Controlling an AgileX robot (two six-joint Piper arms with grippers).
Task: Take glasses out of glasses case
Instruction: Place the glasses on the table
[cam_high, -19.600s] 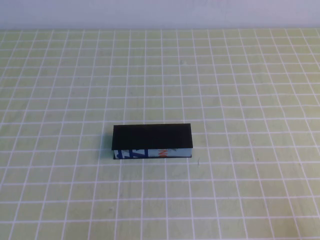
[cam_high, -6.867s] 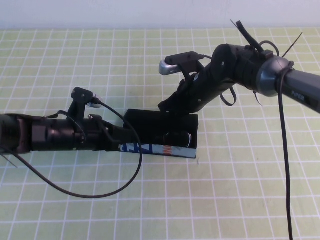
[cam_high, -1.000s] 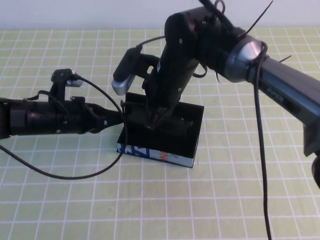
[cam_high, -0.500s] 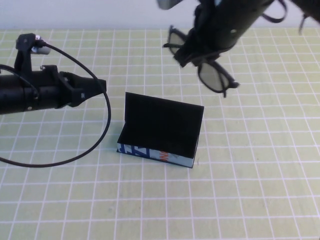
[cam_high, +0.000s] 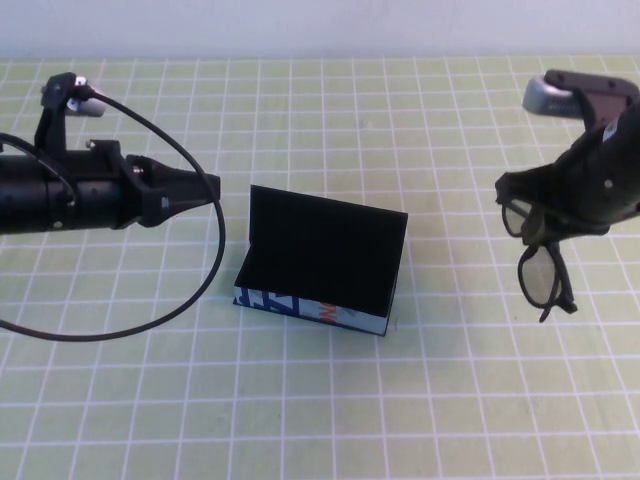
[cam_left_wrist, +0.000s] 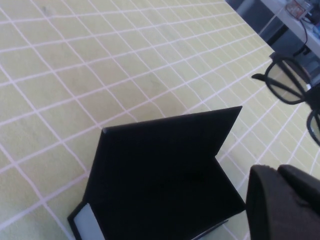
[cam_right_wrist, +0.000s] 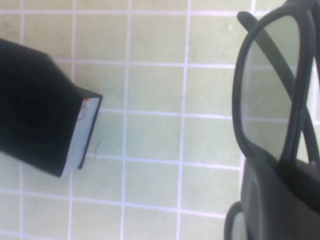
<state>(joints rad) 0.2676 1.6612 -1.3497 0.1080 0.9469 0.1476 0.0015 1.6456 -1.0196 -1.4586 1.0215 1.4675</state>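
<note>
glasses (cam_high: 535, 262): out of the case, hanging in the air at the table's right side, carried clear for setting down.
right gripper (cam_high: 560, 225): fingers pinching the frame.
glasses case (cam_high: 322, 268): mid-table, flap lid propped open, empty.
left gripper (cam_high: 205, 187): just left of the lid, fingers pressed together.
table (cam_high: 320, 400): bare grid all around, ample room to set the glasses down.
</note>
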